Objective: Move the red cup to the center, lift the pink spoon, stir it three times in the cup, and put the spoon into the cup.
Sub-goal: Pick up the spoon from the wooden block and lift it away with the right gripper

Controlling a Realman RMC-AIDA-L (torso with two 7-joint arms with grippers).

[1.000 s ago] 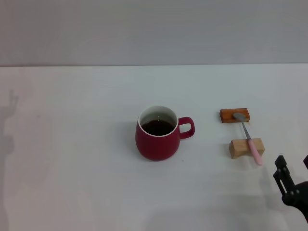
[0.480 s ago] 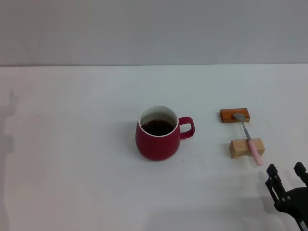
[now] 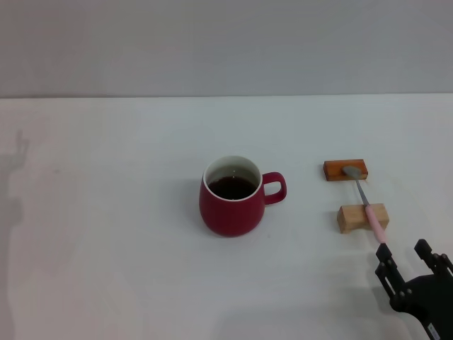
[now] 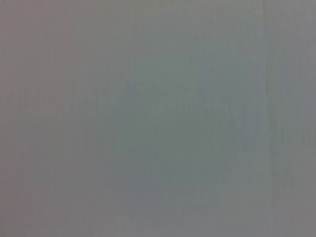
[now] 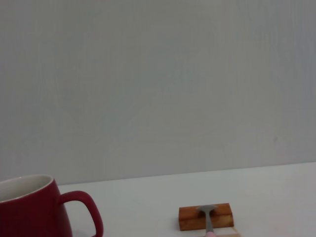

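Observation:
The red cup [image 3: 233, 197] stands near the middle of the white table, its handle toward the right and dark liquid inside; part of it [image 5: 34, 210] also shows in the right wrist view. To its right the pink spoon [image 3: 367, 202] lies across two wooden blocks, its metal bowl on the far orange-brown block [image 3: 345, 170] and its pink handle over the near pale block [image 3: 362, 217]. My right gripper [image 3: 404, 257] is open, low at the front right, just in front of the spoon's handle tip. The left gripper is out of view.
The white table [image 3: 113, 234] runs back to a grey wall [image 3: 226, 42]. In the right wrist view the orange-brown block [image 5: 205, 217] with the spoon's bowl [image 5: 208, 211] on it shows in front of the wall. The left wrist view shows only a plain grey surface.
My right gripper has moved left along the front edge, from the right border to just in front of the spoon's handle. Cup, spoon and blocks have not moved.

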